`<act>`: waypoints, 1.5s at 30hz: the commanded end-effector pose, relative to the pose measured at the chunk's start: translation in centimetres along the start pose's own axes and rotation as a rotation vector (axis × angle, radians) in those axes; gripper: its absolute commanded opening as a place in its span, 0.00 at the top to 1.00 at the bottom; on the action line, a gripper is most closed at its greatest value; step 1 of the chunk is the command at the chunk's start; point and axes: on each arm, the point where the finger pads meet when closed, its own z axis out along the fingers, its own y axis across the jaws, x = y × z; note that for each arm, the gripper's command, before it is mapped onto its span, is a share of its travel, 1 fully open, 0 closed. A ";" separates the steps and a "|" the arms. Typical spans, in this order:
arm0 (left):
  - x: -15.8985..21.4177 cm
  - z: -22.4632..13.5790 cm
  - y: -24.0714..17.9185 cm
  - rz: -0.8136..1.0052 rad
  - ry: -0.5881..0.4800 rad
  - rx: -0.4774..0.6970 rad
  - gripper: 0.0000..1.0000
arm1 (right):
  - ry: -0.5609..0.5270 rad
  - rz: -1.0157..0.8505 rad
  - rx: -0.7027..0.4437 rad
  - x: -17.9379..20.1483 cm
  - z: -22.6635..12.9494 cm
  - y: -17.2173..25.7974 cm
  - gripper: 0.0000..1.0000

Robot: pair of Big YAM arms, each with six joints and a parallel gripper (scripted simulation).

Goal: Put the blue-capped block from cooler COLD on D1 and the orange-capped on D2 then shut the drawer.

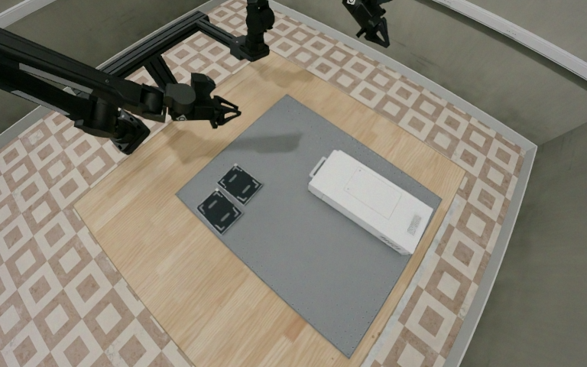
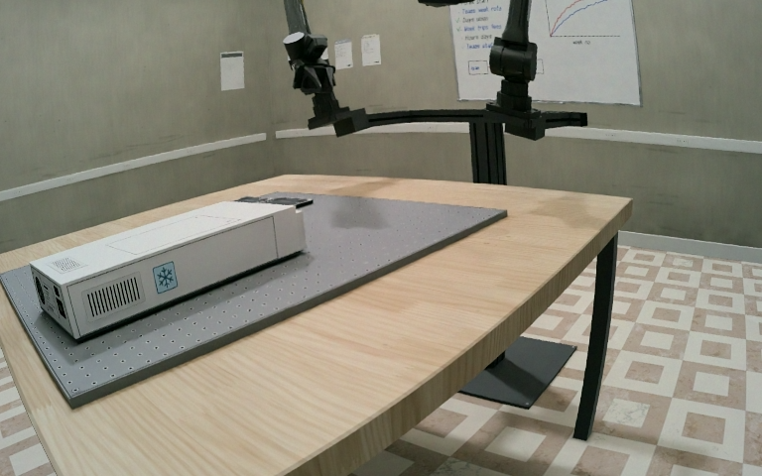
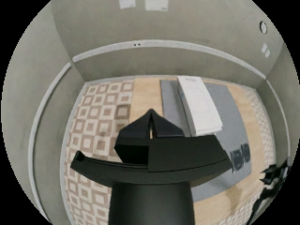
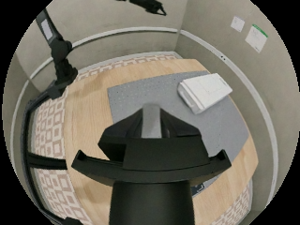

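The white cooler COLD [image 1: 376, 186] [image 2: 190, 264] [image 3: 202, 105] [image 4: 208, 91] lies on the grey perforated board. Its drawer looks shut, with the handle [image 1: 316, 166] at the front end; the blocks and tubes are hidden. Dark deck slot D1 [image 1: 239, 183] [image 3: 236, 160] and dark slot D2 [image 1: 219, 211] beyond it are empty. My left gripper [image 1: 386, 44] [image 3: 151, 112] [image 4: 166, 15] is shut and empty, high beyond the board's far side. My right gripper [image 1: 240, 113] [image 4: 151, 112] is partly open and empty, above the table's edge near the board, away from slots and cooler.
The grey board [image 1: 311, 267] [image 2: 416, 235] lies on the wooden table [image 1: 173, 259]. The black arm mount frame [image 1: 151, 40] [image 2: 427, 116] stands behind the table's edge. Nothing stands on the board between slots and cooler.
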 end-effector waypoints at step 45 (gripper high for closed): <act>-21.3 -8.7 -1.2 -0.001 -0.343 0.004 1.00 | -0.034 -0.011 0.014 -1.6 0.3 -0.8 0.72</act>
